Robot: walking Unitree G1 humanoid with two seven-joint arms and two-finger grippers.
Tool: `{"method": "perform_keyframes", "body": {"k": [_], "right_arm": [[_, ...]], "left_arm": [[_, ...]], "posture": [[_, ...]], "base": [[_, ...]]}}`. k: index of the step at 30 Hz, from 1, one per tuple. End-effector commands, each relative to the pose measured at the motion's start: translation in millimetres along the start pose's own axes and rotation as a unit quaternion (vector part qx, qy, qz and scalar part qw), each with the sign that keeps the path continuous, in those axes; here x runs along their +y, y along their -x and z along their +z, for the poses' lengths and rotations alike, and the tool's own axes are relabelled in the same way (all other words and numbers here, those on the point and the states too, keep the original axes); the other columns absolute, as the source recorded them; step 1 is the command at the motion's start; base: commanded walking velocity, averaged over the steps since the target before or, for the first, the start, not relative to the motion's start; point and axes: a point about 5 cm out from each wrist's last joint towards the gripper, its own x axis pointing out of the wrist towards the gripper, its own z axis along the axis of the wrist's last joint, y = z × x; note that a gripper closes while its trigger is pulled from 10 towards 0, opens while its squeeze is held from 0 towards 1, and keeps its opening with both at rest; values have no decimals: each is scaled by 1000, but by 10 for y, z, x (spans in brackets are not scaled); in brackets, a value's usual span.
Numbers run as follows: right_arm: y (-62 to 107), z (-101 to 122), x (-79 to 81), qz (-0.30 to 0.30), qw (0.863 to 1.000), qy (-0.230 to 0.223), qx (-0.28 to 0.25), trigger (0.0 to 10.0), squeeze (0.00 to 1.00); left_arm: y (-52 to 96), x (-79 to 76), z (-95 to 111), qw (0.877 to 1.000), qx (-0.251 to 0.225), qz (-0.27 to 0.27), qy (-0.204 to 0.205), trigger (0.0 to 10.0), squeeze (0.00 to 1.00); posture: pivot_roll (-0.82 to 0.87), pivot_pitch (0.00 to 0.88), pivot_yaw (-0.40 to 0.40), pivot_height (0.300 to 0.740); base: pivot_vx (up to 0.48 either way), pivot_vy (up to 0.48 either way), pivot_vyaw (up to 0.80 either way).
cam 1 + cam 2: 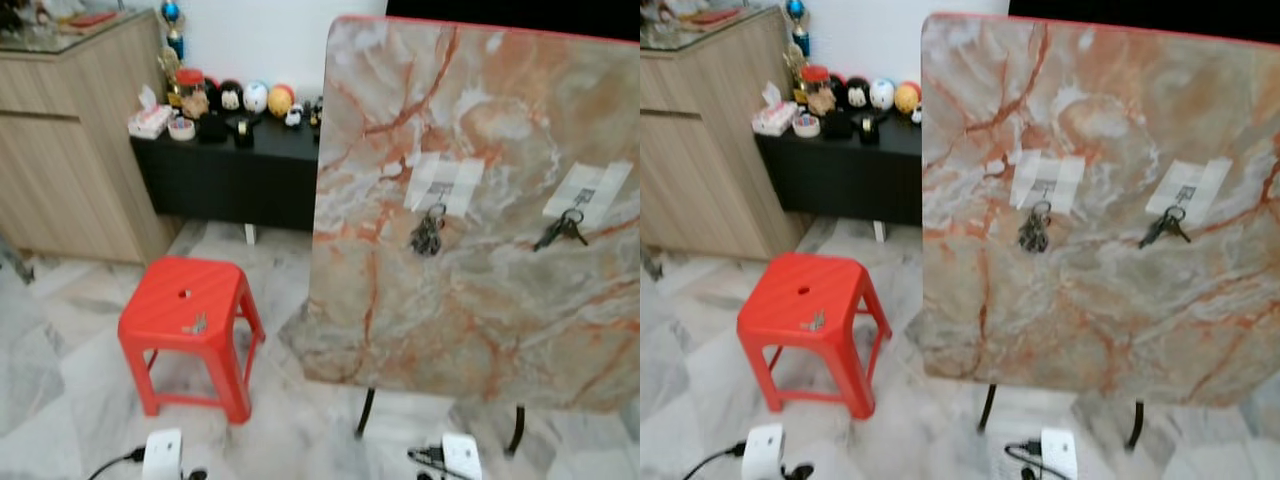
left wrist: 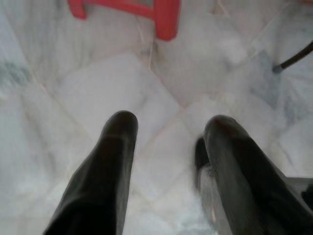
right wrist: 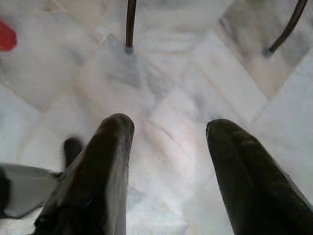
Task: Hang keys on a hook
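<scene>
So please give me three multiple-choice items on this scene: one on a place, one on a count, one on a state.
1. Where do the small keys that are not hung lie?
A. on the red stool
B. on the black table
C. on the floor

2. How many key bunches hang on the marble board?
A. one
B. two
C. four

3. How is the left pincer?
A. open, holding nothing
B. shut on keys
C. shut on a cable

Key: 1 A, they rest on the stool's seat. 2 B, left bunch and right bunch, each under a taped hook. 3 A, its fingers stand apart over bare floor.
</scene>
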Motion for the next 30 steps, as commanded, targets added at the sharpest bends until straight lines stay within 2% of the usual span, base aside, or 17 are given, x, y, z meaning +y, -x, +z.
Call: {"method": "perform_keyframes", "body": {"k": [1,9,30], "right_arm": [[-2,4,67,7,1000,-7,-1,10000,0],[-2,0,64,8,1000,2,3,10000,0],[-1,0,63,9,1000,4,-1,10000,0]], "left_arm": [[17,91,-40,1000,9,12,-7,10000,0],[18,91,-49,1000,10,12,-8,10000,0],[15,78,-40,1000,9,10,-7,10000,0]], "posture": [[23,0,-36,740],[23,0,-36,740],[25,0,-40,740]], "base": [[0,371,0],[0,374,-601],[0,374,0]]}}
